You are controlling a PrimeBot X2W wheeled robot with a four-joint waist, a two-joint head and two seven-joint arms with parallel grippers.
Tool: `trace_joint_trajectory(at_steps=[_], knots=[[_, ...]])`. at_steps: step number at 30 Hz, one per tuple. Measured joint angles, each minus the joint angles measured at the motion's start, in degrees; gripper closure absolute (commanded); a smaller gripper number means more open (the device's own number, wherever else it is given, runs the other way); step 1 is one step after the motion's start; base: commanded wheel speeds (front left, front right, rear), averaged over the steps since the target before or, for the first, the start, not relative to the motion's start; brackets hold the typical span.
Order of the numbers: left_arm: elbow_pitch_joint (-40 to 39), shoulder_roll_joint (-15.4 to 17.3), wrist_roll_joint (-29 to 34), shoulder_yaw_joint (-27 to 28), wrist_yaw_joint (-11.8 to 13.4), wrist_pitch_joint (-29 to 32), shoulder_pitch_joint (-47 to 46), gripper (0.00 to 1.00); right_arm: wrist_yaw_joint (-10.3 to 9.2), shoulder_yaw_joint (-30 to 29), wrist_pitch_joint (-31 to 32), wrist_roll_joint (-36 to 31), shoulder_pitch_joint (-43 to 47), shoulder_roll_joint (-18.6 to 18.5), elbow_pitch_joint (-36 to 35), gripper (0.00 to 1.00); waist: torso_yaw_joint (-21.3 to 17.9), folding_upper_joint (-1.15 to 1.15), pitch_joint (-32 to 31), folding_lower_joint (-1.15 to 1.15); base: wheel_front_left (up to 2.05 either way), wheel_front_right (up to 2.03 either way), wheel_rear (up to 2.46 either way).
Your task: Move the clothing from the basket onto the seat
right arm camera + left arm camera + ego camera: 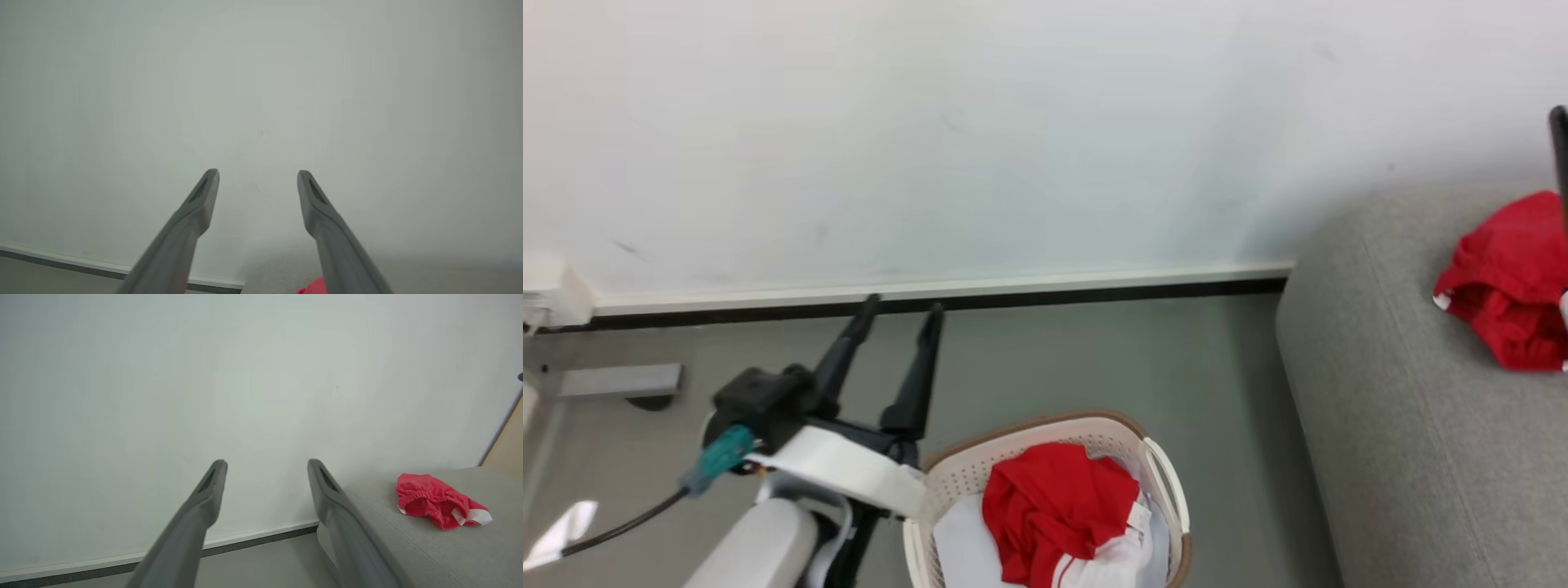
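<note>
Head view shows your left claw (904,304) spread wide and empty, over the floor (1094,359) just left of the basket (1029,425). A red jersey (1054,502) lies crumpled in that basket on white cloth (968,547). Right wrist view has your right claw (258,174) released too, gripping nothing, facing the wall (261,81). Another red garment (1511,282) sits on the sofa (1380,425), far right.
</note>
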Motion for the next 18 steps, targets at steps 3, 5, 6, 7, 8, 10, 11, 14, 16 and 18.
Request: trace_joint_trajectory(at_steps=[3,5,6,7,8,10,11,14,16,18], knots=[[-0.6,0.7,-0.5,3.0,1.0,-0.2,2.1,0.0,0.0,0.5,-4.0,-2.7,2.7,1.5,-2.3,0.0,1.4,0.0,-1.3,0.01,0.0,0.0,0.0],[-1.5,0.8,-0.5,5.4,1.6,-0.2,3.1,0.0,0.0,0.0,-7.3,-3.8,4.9,3.6,-3.4,0.0,2.4,0.0,-2.0,0.01,0.0,0.0,0.0],[-2.0,0.8,-0.4,6.6,1.9,-0.2,3.7,0.0,0.0,-0.1,-9.0,-4.7,6.2,4.5,-3.8,0.0,2.9,0.0,-2.3,0.01,0.0,0.0,0.0],[-2.3,0.8,-0.2,7.8,2.1,-0.2,4.5,0.0,0.0,-0.5,-10.6,-5.2,7.4,5.6,-4.1,0.0,3.3,0.0,-2.6,0.01,0.0,0.0,0.0],[-2.6,0.7,0.3,8.6,2.4,-0.2,5.4,0.0,0.0,-0.8,-12.2,-5.7,8.7,6.6,-4.5,0.0,3.7,0.0,-2.8,0.01,0.0,0.0,0.0],[-3.3,0.3,0.8,10.8,2.6,-0.2,7.1,0.0,0.0,-0.9,-14.9,-7.3,11.3,8.9,-5.2,0.0,4.6,0.0,-3.3,0.01,0.0,0.0,0.0],[-3.6,0.0,1.2,11.7,2.7,-0.2,7.9,0.0,0.0,-1.0,-16.1,-7.6,12.6,9.9,-5.4,0.0,5.0,0.0,-3.5,0.01,0.0,0.0,0.0],[-4.4,-1.0,2.8,14.4,2.5,-0.3,10.8,0.0,0.0,-1.4,-19.7,-9.1,16.6,12.7,-5.9,0.0,6.1,0.0,-4.3,0.01,0.0,0.0,0.0],[-4.7,-1.6,3.8,16.4,2.5,-0.3,12.8,0.0,0.0,-1.4,-21.4,-10.5,19.1,14.2,-6.0,0.0,6.6,0.0,-4.8,0.01,0.0,0.0,0.0],[-4.9,-2.6,4.5,18.1,2.2,-0.3,14.6,0.0,0.0,-1.5,-22.7,-10.7,21.8,15.9,-5.8,0.0,7.1,0.0,-5.2,0.01,0.0,0.0,0.0]])
